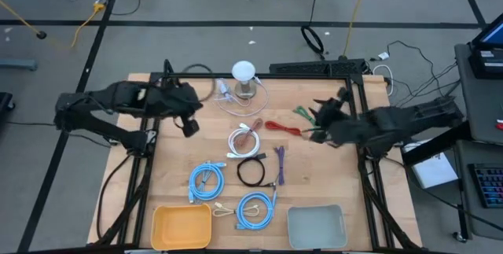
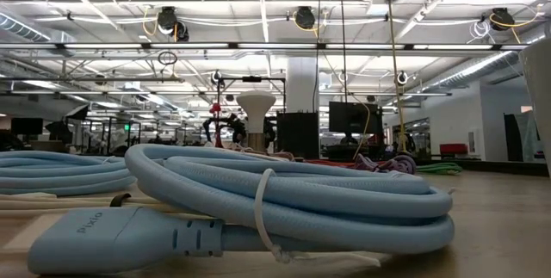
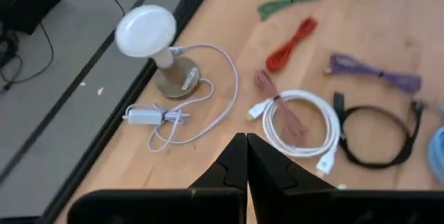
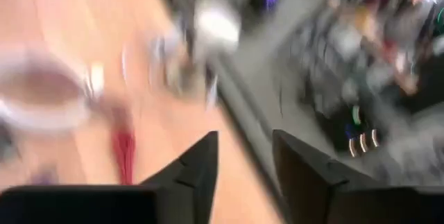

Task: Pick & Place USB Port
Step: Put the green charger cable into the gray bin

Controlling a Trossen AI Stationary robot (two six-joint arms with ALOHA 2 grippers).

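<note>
Several coiled USB cables lie flat on the wooden table: a white one [image 1: 245, 140] [image 3: 302, 123], a red one [image 1: 284, 128] [image 3: 290, 44], a green one [image 1: 305, 112], a black one [image 1: 251, 172], a purple one [image 1: 279, 164] and two light-blue ones [image 1: 207, 181] [image 1: 255, 209]. One blue coil [image 2: 284, 196] fills the low view. My left gripper [image 1: 191, 127] [image 3: 246, 139] hovers shut above the table's left part, short of the white coil. My right gripper [image 1: 316, 122] [image 4: 244, 144] is open and empty, up in the air near the red and green cables.
A small white-headed lamp [image 1: 244, 77] with its own cord stands at the far edge. A yellow tray [image 1: 182, 226] and a grey tray [image 1: 316, 226] sit at the near edge. Bare wood shows along the table's left side and right side.
</note>
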